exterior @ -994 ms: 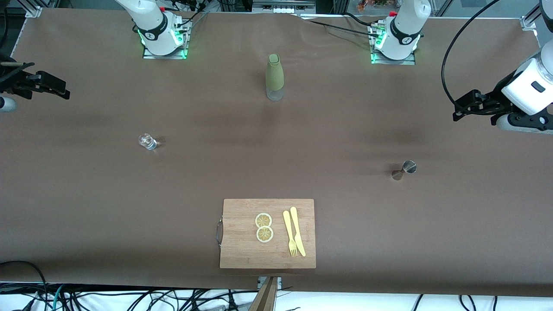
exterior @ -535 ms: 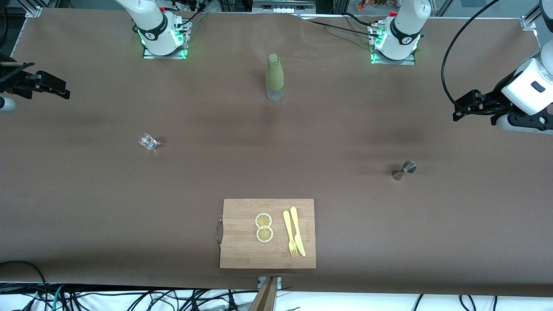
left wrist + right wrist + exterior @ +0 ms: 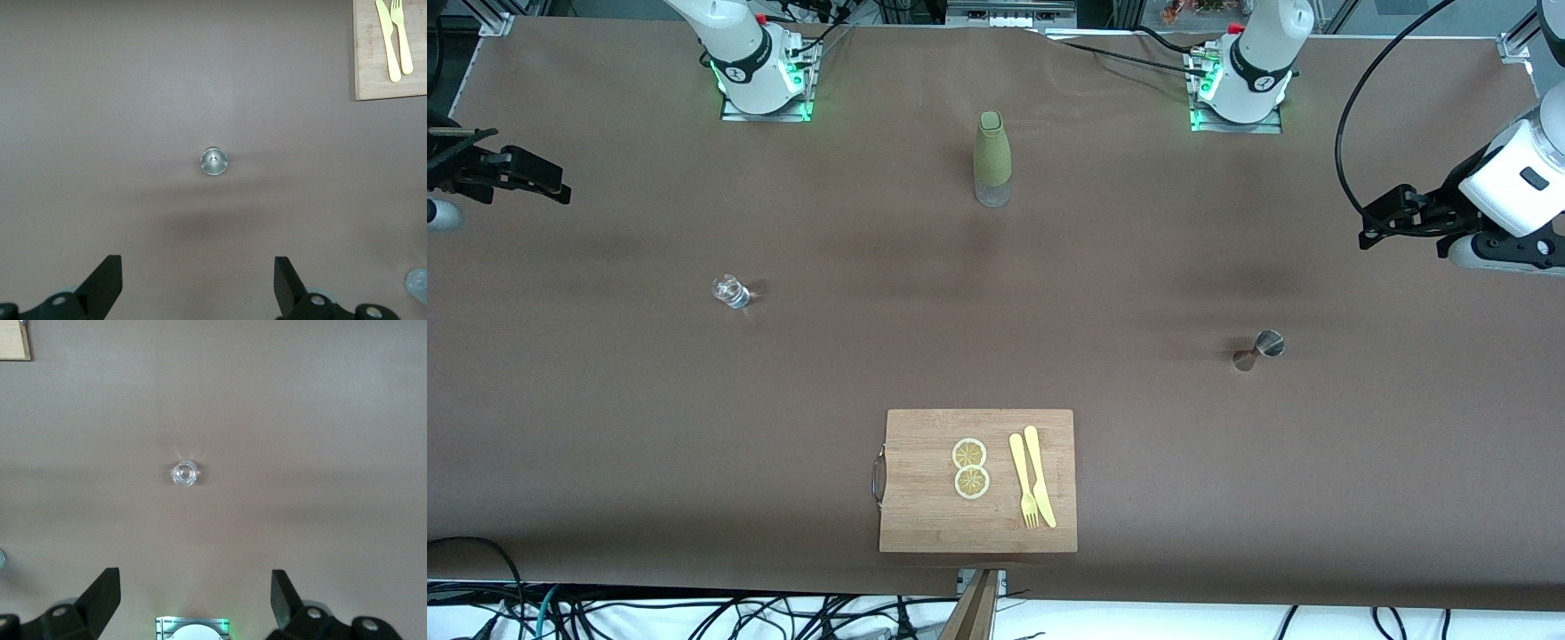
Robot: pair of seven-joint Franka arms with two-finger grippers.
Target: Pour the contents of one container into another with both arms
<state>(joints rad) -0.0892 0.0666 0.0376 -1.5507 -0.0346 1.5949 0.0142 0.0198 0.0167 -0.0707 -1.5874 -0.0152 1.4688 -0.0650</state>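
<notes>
Right end effector (image 3: 193, 603), fingers wide and empty, hangs high over the tiny clear glass (image 3: 183, 473); left end effector (image 3: 198, 287), equally wide, over the steel hourglass jigger (image 3: 213, 161)

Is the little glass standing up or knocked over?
Standing up. The glass shows its round rim from above, and it stands on its base on the table.

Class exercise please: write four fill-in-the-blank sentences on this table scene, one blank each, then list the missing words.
1. The fork and knife lie on the wooden ____.
2. The number of lemon slices beside them is ____.
3. The tallest thing standing on the table is the green ____.
4. The fingers of the left gripper, above the steel jigger, are ____.

Missing words: board; two; bottle; open
</notes>
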